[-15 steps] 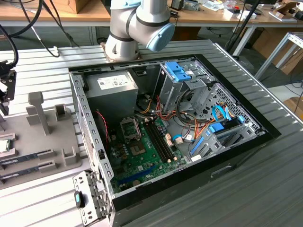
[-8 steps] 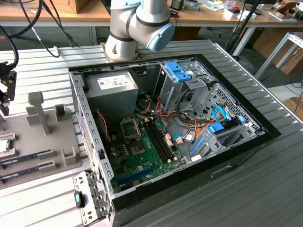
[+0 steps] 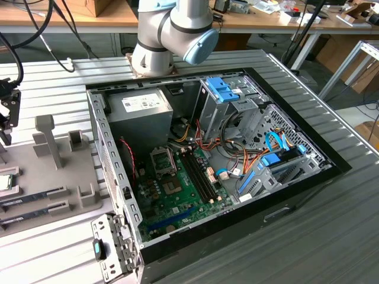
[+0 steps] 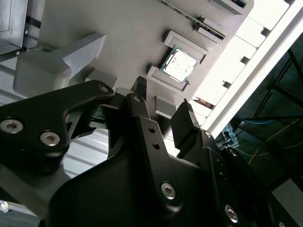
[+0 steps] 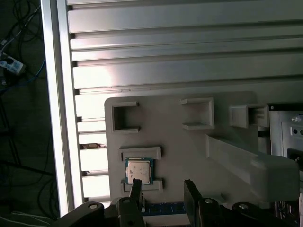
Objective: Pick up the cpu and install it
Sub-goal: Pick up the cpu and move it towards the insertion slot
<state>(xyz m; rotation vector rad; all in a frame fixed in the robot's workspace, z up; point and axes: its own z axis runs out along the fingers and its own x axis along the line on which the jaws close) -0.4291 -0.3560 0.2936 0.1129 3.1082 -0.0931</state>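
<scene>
Two black fingers [image 4: 147,127] of the gripper [image 4: 163,99]: apart, nothing clamped between them
Gripper position: over the pale grey plastic fixture tray [image 5: 170,142], near the chip
Small flat square cpu with silvery top and thin green rim [image 5: 138,170]: flat in its nest on the tray, between two raised ledges
Open black computer case [image 3: 237,228]: beside the tray, green motherboard [image 3: 177,195] inside

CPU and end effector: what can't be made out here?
CPU, exterior view: mostly cut off by that view's left edge.
CPU, first wrist view: one edge hidden behind a finger of the open end effector.
Socket on the green board, exterior view: too small to tell whether it is empty.
</scene>
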